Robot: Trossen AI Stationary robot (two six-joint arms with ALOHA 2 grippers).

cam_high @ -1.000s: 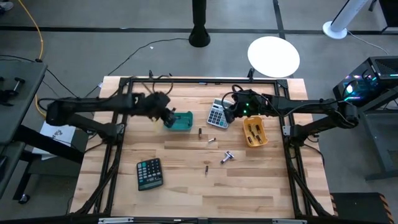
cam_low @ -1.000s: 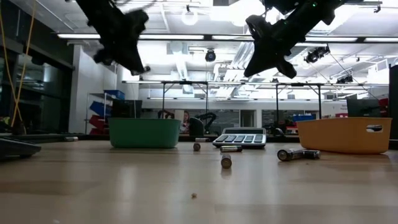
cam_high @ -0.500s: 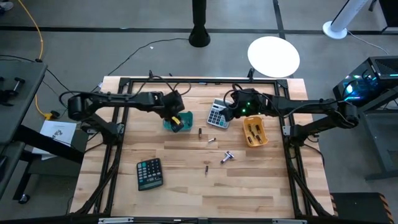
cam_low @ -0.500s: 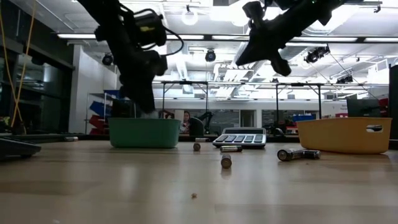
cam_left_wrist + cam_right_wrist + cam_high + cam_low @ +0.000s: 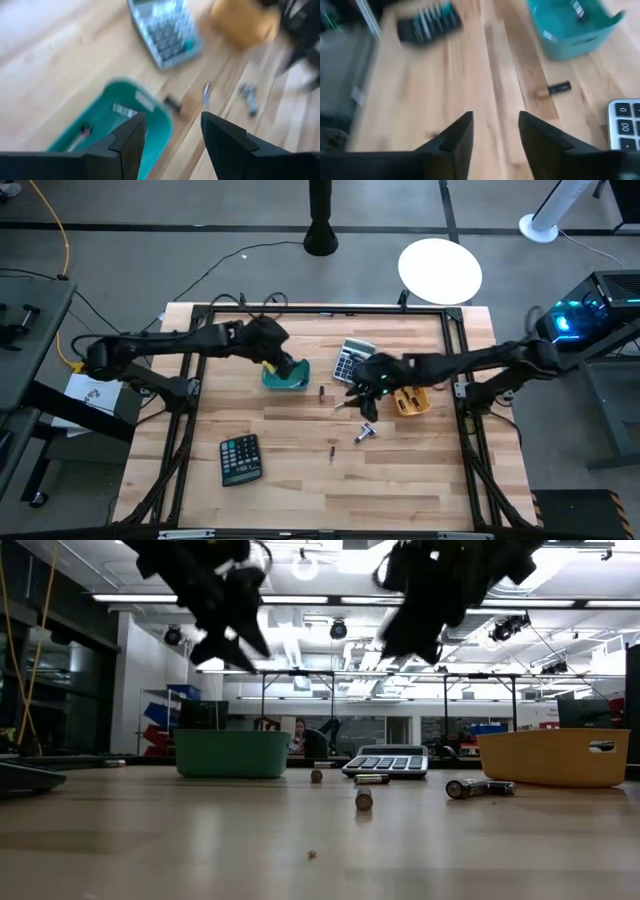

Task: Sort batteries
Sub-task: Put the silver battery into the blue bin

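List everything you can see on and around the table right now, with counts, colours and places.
Table: one, light wood, framed by dark rails.
Teal tray: one, left of centre at the back; holds one or two batteries in the left wrist view.
Yellow tray: one, right of centre; contents partly hidden by the right arm.
Grey calculator: one, between the two trays.
Dark calculator: one, front left.
Loose batteries: about five visible, dark with metallic ends, scattered mid-table.
White round disc: one, on the floor behind the table.
Left gripper: open, over the teal tray.
Right gripper: open, empty, above the loose batteries.
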